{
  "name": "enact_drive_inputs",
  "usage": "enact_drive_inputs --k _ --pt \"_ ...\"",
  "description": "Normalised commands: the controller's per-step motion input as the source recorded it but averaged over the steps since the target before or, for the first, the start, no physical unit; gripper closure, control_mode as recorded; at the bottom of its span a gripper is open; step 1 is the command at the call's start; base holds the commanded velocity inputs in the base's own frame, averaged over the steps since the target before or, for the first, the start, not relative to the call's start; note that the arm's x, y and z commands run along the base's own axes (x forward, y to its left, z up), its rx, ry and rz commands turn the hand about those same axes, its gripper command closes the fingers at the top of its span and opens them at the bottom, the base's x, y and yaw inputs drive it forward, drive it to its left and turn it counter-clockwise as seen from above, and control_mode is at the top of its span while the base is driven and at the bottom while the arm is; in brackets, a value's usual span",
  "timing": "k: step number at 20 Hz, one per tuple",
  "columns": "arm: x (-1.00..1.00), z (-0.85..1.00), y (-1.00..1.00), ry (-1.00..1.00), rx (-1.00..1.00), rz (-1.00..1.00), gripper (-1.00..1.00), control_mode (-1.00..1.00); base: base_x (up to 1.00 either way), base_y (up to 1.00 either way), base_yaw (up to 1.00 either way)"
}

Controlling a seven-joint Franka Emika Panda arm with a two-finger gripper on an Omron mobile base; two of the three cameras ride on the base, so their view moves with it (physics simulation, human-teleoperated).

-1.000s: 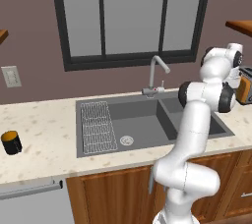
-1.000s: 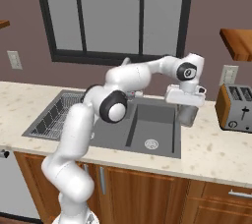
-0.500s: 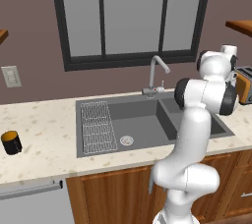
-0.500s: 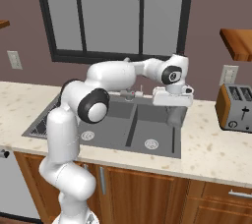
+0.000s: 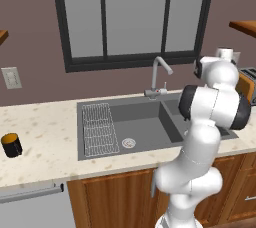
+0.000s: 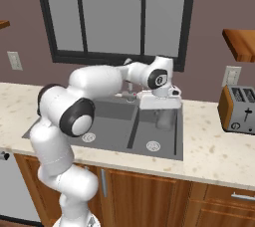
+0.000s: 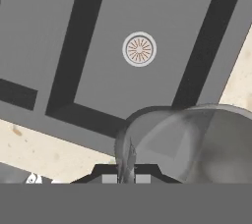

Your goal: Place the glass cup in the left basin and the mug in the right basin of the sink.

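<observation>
The end effector [image 6: 163, 116] held the glass cup [image 6: 164, 119] above the sink's [image 6: 130, 141] smaller basin [image 6: 154, 136], right of the faucet [image 5: 158, 74] (a light, rigid, slick, breakable thing, I judged, best clamped gently across its wall near the rim).

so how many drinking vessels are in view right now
2. The black mug stands on the counter left of the sink. The glass cup hangs in the gripper above the right basin. The arm may hide others.
</observation>
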Motion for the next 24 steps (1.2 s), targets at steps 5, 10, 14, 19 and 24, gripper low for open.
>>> enact_drive_inputs --k 5,10,14,19,24 --pt "-0.31 0.12 0.42 0.0 0.0 -0.03 1.0 -1.0 0.0 0.0 0.0" --pt "-0.3 0.13 0.41 0.0 0.0 -0.05 1.0 -1.0 0.0 0.0 0.0" --pt "-0.22 0.08 0.47 0.0 0.0 -0.07 1.0 -1.0 0.0 0.0 0.0" --pt "-0.13 0.05 0.49 0.0 0.0 -0.07 1.0 -1.0 0.0 0.0 0.0" --pt "-0.12 0.04 0.45 0.0 0.0 -0.07 1.0 -1.0 0.0 0.0 0.0"
